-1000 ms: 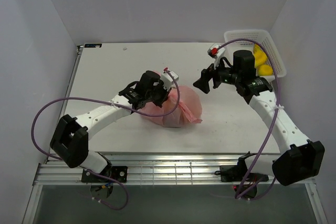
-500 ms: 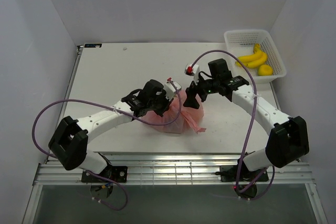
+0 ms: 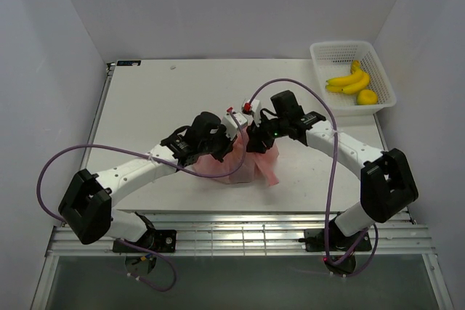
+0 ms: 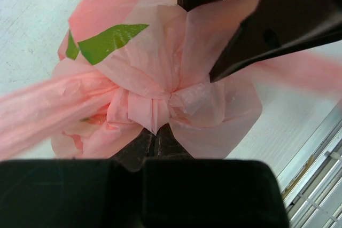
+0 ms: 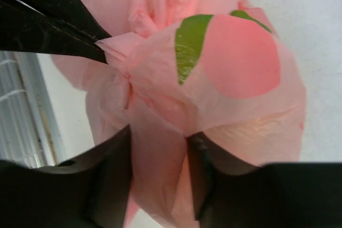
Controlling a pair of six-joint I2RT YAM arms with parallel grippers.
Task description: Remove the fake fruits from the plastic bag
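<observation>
The pink plastic bag lies tied shut at the middle of the table, and its film hides the fake fruits. My left gripper presses on the bag from the left. In the left wrist view this gripper is shut on the knot of the bag. My right gripper comes in from the right. In its wrist view the right gripper is open, its jaws standing on either side of a band of the bag. The left fingers pinch the knot opposite.
A white lattice basket stands at the back right corner, holding a banana bunch and a round yellow fruit. Grey walls close in the table on three sides. A slatted metal rail runs along the near edge.
My right arm has swung from beside the basket down to the bag, and its jaws have narrowed around a band of film. The left gripper has kept its hold on the knot.
</observation>
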